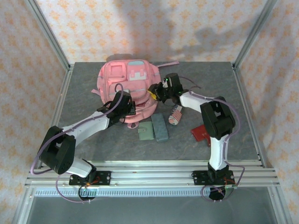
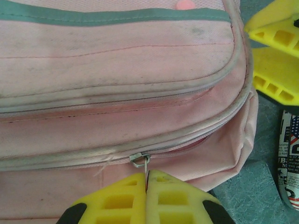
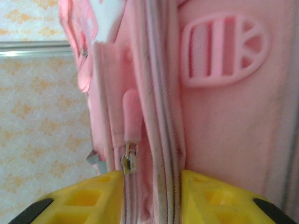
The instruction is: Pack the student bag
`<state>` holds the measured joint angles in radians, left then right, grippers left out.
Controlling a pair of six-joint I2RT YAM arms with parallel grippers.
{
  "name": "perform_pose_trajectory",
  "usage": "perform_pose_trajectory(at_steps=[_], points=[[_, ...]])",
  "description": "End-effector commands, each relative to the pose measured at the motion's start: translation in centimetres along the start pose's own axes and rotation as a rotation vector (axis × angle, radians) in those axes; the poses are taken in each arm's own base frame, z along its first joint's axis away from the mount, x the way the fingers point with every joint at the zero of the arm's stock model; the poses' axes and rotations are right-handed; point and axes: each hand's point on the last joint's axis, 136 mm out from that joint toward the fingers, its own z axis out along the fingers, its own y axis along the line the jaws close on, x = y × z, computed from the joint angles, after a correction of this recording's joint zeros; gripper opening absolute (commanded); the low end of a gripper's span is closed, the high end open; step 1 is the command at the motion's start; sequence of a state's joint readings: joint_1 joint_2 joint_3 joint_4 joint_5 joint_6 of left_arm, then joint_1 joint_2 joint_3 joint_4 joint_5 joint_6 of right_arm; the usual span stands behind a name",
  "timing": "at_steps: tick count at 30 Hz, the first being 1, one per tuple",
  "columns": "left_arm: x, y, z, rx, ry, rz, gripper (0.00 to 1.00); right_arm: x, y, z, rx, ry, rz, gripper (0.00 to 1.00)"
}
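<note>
The student bag [image 1: 126, 77] is a large pink backpack lying at the back middle of the table. My left gripper [image 2: 147, 179] is at the bag's near edge, shut on the thin metal pull of a zip slider [image 2: 140, 159] on the bag's side seam; from above, the left gripper [image 1: 132, 109] is at the bag's front. My right gripper [image 3: 152, 179] is at the bag's right side, its yellow fingers [image 2: 275, 60] apart. A fold of the zipped edge lies between them, with a second slider [image 3: 128, 158] next to the left finger. From above, the right gripper [image 1: 153, 92] meets the bag's right edge.
In front of the bag lie a green flat case [image 1: 146, 132] and a blue-grey case [image 1: 161, 127]. A flag-printed item [image 1: 175, 114] lies to their right, and a red item [image 1: 202, 134] lies by the right arm. Metal rails border the table.
</note>
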<state>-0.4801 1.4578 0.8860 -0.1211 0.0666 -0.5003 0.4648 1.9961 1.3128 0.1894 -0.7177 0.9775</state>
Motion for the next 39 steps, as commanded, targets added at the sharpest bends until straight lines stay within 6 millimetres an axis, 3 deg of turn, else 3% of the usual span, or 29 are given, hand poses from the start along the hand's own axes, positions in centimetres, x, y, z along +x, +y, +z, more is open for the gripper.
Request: perform_pose_trajectory(at_steps=[1,6,10,14,18,24,26,29,37,39], points=[[-1.4,-1.6,-0.1,0.046,-0.040,-0.008,0.00,2.4,4.3,0.0,-0.137,0.041,-0.033,0.35],[-0.8,-1.2,0.1,0.032,-0.033,-0.009,0.00,3.5,3.2,1.7,-0.116,0.062,-0.020,0.27],[-0.3,0.2,0.1,-0.031,-0.034,-0.002,0.00,3.0,2.1,2.1,-0.081,0.038,-0.015,0.00],[0.5,2.7,-0.2,-0.159,-0.014,0.038,0.00,2.0,2.2,1.6,-0.078,0.000,-0.021,0.00],[1.1,6.9,-1.6,-0.337,-0.023,0.070,0.00,0.4,2.3,0.3,-0.075,-0.052,-0.025,0.00],[0.7,13.9,-3.6,-0.477,-0.066,-0.057,0.00,-1.2,2.5,-1.0,-0.085,-0.097,-0.028,0.00],[0.4,15.1,-3.9,-0.490,-0.073,-0.085,0.00,-1.6,2.8,-1.3,-0.096,-0.103,-0.027,0.00],[0.4,13.6,-3.1,-0.412,-0.033,-0.072,0.00,-2.2,3.7,-1.4,-0.119,-0.097,-0.033,0.00],[2.4,3.1,-0.9,-0.100,0.023,0.003,0.00,-6.6,7.2,-2.9,-0.164,-0.139,-0.065,0.00],[2.5,1.2,-0.6,-0.052,0.018,0.007,0.00,-7.4,7.9,-3.3,-0.180,-0.148,-0.063,0.08]])
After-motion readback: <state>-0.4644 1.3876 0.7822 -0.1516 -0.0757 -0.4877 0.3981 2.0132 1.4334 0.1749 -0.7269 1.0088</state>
